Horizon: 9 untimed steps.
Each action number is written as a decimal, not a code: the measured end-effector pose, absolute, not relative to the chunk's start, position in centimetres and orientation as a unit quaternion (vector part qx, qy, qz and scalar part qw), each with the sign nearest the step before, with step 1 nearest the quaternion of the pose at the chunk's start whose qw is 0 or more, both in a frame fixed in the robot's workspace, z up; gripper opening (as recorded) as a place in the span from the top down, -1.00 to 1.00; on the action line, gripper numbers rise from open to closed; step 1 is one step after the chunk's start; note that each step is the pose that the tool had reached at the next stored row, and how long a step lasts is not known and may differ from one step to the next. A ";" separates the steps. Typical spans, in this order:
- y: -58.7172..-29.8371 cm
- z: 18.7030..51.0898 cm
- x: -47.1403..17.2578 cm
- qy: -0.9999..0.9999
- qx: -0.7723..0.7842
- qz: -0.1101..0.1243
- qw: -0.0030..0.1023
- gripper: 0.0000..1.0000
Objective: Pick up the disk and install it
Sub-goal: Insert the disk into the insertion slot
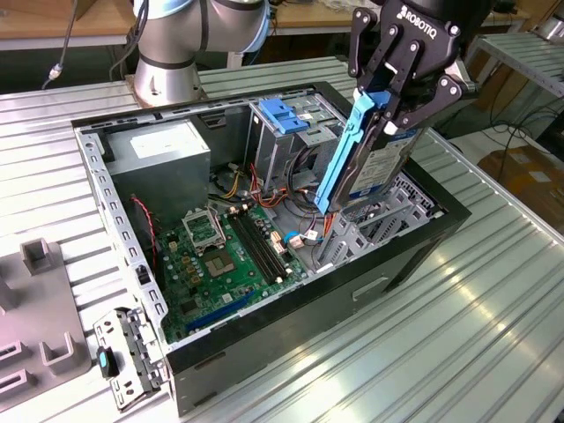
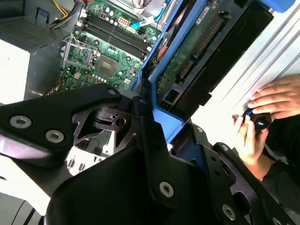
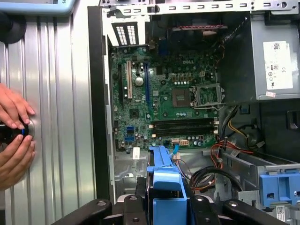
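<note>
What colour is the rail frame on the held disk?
Bright blue. The rail frame on the disk shows best in the exterior view.

The arm [image 1: 172,44] stands on its base at the far side, toward the exterior view's left, and its grey joints with blue caps run up out of view. The gripper [image 1: 392,113] hangs at the far right of the exterior view, pointing downward at a slight tilt. Its black fingers [image 1: 432,97] are closed on the upper end of the disk [image 1: 379,167], one on each side, holding it on end and leaning. In both wrist views the black finger links [image 3: 98,206] spread to either side of the clamped piece.
</note>
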<state>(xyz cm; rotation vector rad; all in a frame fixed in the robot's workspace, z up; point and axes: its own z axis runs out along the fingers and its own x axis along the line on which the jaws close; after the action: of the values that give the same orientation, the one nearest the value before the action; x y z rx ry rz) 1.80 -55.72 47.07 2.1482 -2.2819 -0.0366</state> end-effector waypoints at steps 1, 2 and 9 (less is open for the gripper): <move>-55.8 47.0 1.9 -0.728 0.685 -0.012 0.004 0.25; -55.8 46.9 2.0 -0.729 0.685 -0.012 0.004 0.25; -56.1 46.2 4.3 -0.730 0.683 -0.012 0.004 0.25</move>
<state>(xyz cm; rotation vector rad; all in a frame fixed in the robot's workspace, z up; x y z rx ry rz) 4.26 -56.09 46.16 2.1421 -2.2874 -0.0364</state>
